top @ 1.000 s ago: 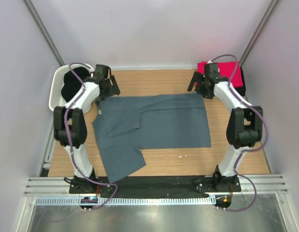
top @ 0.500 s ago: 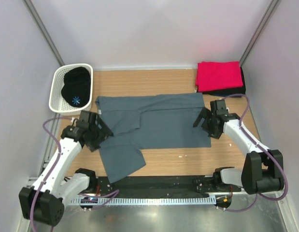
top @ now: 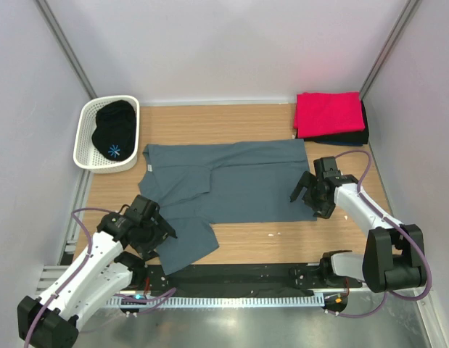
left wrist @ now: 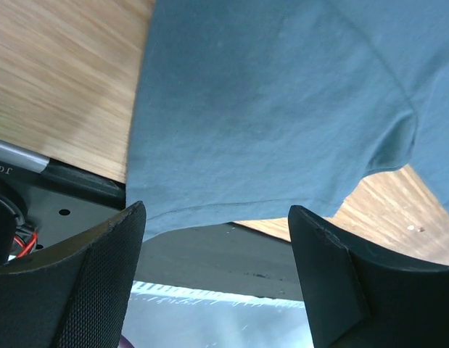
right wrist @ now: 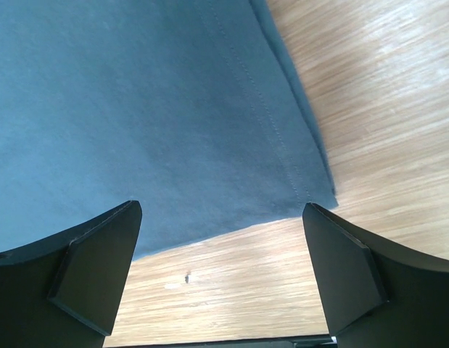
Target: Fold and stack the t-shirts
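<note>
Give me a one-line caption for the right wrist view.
Open right claw hovering over a hem corner of the slate blue-grey t-shirt lying flat on the wooden table.

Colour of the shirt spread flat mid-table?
Slate blue-grey t-shirt, plain; top external view shows it best.

I read both arms reaching low: left end effector (top: 154, 233) near-left, right end effector (top: 312, 197) right, jaws wide apart.
</note>
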You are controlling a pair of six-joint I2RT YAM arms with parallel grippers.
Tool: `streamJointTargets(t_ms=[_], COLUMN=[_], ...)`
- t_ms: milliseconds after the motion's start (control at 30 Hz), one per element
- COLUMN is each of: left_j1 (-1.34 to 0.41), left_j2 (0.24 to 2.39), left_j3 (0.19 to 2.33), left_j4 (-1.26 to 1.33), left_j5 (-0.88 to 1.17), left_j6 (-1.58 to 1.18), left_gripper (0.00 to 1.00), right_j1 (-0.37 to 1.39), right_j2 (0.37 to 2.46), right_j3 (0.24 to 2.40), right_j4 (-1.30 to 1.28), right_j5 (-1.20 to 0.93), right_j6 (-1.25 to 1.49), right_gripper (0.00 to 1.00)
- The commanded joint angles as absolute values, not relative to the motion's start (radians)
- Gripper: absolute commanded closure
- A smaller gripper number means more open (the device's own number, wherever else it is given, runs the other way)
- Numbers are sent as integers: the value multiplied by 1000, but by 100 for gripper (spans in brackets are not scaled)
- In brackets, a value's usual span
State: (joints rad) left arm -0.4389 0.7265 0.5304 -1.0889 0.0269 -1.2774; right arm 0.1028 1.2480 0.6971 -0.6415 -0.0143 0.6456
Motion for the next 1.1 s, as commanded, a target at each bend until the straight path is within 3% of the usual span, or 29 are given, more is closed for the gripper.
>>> streamJointTargets(t_ms=[0,400,767,1033,1067], left_j1=[-482,-586,-647,-657,-658], left_j2=[741,897,871,916,919], left_j3=[509,528,431,433,434], left_j4=[-1198,-1196,-1132,-1058,-1055], left_j5=[34,-57,-31,-46,-51], left_j6=[-1336,-1380,-1465,-1450,-1448], left_gripper=[19,23,31,57,67], right_j1=[104,104,103,97,94], right_j2=[1229,1253,1241,1224,1220], right_j3=[709,733,729,755,752], right_j4=[-666,-689,-695,-733,-735], right_j5=[40,54,94,164,167], right_j6=[650,658,695,698,701], right_gripper=[0,0,0,0,1])
